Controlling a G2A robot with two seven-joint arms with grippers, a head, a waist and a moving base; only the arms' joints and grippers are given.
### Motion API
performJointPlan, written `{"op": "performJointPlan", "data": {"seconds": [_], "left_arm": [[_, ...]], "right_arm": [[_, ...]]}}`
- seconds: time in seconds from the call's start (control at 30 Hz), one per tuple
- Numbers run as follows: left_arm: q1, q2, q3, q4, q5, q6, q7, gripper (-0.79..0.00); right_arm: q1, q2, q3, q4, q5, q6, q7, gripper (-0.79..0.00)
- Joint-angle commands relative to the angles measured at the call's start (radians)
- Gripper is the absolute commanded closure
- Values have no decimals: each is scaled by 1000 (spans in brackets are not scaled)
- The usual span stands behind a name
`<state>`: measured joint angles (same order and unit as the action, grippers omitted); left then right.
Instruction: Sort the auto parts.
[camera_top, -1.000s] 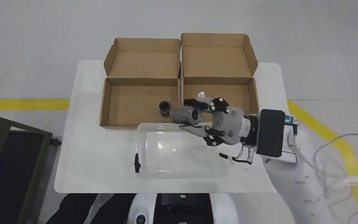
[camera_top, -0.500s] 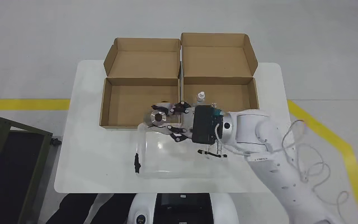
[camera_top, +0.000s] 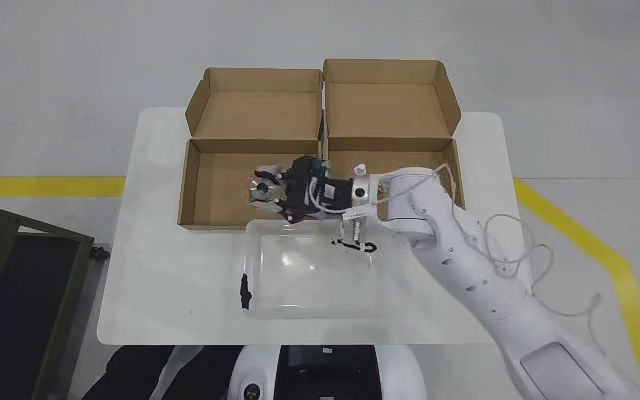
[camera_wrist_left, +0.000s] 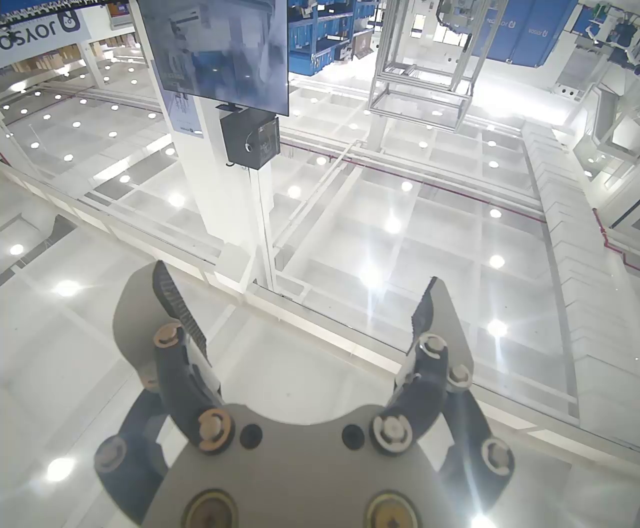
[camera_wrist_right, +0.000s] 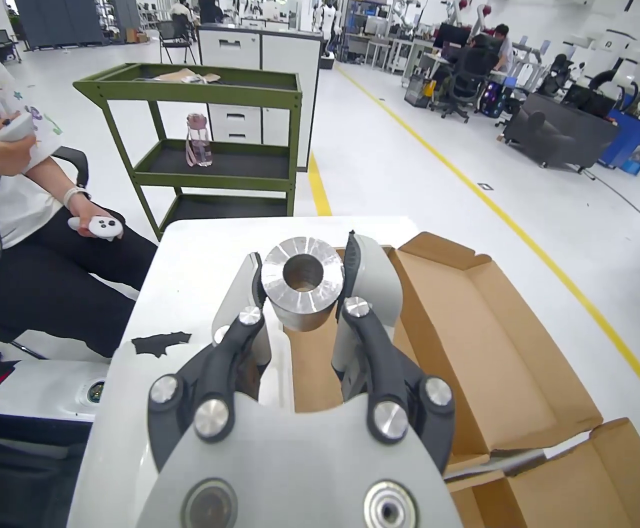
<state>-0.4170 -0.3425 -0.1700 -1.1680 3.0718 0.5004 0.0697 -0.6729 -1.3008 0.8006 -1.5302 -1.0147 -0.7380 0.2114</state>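
Top view: you look straight down on the white rounded table (camera_top: 160, 260). Left wrist view faces the white panelled ceiling (camera_wrist_left: 400, 200) past the grey left claw (camera_wrist_left: 297, 300). Right wrist view sits close behind the right claw (camera_wrist_right: 302, 260), sharing the table (camera_wrist_right: 200, 240) and left brown cardboard box (camera_wrist_right: 475, 340) (camera_top: 255, 105) with top.

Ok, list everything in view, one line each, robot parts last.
metal cylinder: one, silver, held over the left box
left box: one, brown cardboard, open, far side of table
right box: one, brown cardboard, open, beside the left box
small part: one, white, in the right box
clear bin: one, transparent, in front of the boxes
flat part: one, black, on the table beside the bin
table: one, white
cart: one, green, beyond the table
bottle: one, pink, on the cart
left gripper: open, empty
right gripper: shut on the cylinder
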Motion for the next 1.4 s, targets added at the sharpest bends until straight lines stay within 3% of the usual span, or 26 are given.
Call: {"op": "performJointPlan", "data": {"seconds": [0.0, 0.03, 0.1, 0.33, 0.5, 1.37], "left_arm": [[0, 0, 0, 0, 0, 0, 0, -785], [0, 0, 0, 0, 0, 0, 0, -785], [0, 0, 0, 0, 0, 0, 0, -785], [0, 0, 0, 0, 0, 0, 0, -785], [0, 0, 0, 0, 0, 0, 0, -785], [0, 0, 0, 0, 0, 0, 0, -785]], "right_arm": [[33, -13, -24, 53, -5, 11, -11, 0], [49, -19, -35, 80, -13, 19, -10, 0], [-32, -27, -106, 18, -71, 74, -20, 0], [-102, -30, -132, 0, -185, 181, 14, 0], [-108, -29, -83, -57, -145, 183, -24, 0], [-108, -29, -83, -57, -145, 183, -24, 0]]}}
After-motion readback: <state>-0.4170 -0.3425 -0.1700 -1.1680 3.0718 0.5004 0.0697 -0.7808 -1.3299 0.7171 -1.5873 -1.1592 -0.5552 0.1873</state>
